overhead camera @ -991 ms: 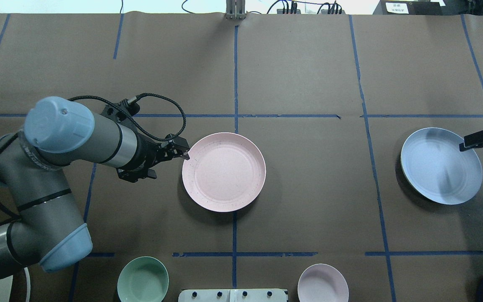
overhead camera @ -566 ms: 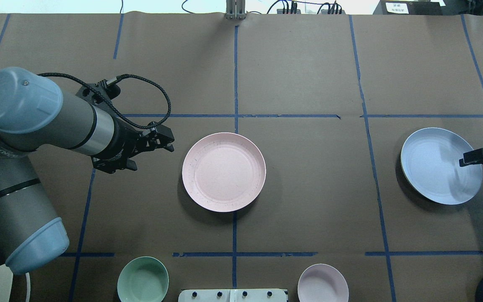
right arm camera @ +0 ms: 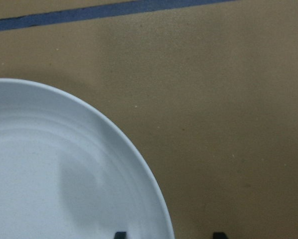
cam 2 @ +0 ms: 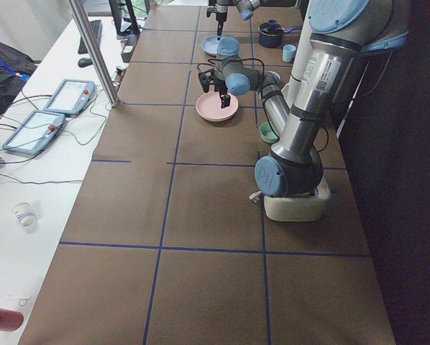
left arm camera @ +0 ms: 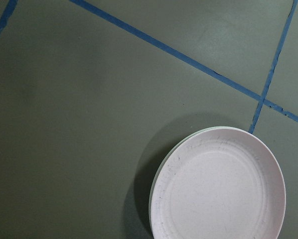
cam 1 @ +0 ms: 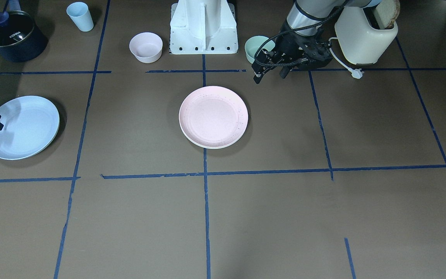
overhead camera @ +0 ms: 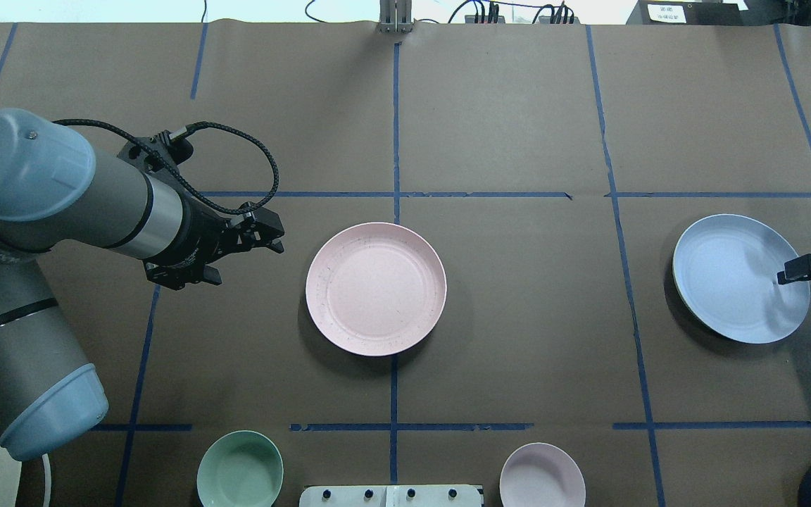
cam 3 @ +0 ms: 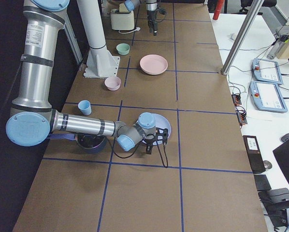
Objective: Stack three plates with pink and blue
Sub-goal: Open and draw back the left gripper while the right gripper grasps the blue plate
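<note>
My left hand (overhead camera: 277, 239) hangs open beside the pink plate (overhead camera: 375, 289), not touching it. That plate lies mid-counter (overhead camera: 518, 338), with a pale rim showing beneath it. My right hand (overhead camera: 794, 270) is spread, straddling the outer rim of the blue plate (overhead camera: 729, 282).

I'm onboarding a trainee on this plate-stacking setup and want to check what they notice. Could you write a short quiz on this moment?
1. True or false: the left gripper is holding the pink plate.
2. At which thing's rim is the right gripper? A. pink plate B. blue plate C. a cup
3. Fill in: the small bowl near the base on the robot's left is ____.

Key: 1 false, it is off to the side of the plate and empty; 2 B; 3 green.
</note>
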`<state>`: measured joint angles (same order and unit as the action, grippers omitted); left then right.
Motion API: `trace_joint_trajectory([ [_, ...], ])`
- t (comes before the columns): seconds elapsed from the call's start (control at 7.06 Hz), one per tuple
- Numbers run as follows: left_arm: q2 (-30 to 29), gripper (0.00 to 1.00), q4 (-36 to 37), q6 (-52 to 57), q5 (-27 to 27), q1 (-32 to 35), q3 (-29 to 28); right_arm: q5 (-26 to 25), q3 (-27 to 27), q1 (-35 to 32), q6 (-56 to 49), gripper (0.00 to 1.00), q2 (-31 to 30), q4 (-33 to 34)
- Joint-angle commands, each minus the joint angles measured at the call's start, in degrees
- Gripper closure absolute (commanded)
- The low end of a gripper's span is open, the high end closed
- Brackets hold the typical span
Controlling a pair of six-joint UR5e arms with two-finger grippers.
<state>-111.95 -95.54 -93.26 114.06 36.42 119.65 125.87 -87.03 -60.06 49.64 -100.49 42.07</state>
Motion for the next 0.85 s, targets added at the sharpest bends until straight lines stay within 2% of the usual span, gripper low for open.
trace_joint_trajectory([
  [0.0,0.07,0.00,0.01,0.01,-0.16,-0.03,-0.46,0.43,-0.33,-0.24,0.02,1.00,-0.23,-0.05],
  [0.42,0.07,0.00,0.01,0.01,-0.16,0.05,-0.21,0.35,-1.47,-0.59,0.02,1.00,-0.32,-1.10],
  [0.71,2.68,0.00,1.66,6.12,1.59,3.03,0.58,1.57,-5.67,-0.76,0.10,1.00,0.56,-1.11],
])
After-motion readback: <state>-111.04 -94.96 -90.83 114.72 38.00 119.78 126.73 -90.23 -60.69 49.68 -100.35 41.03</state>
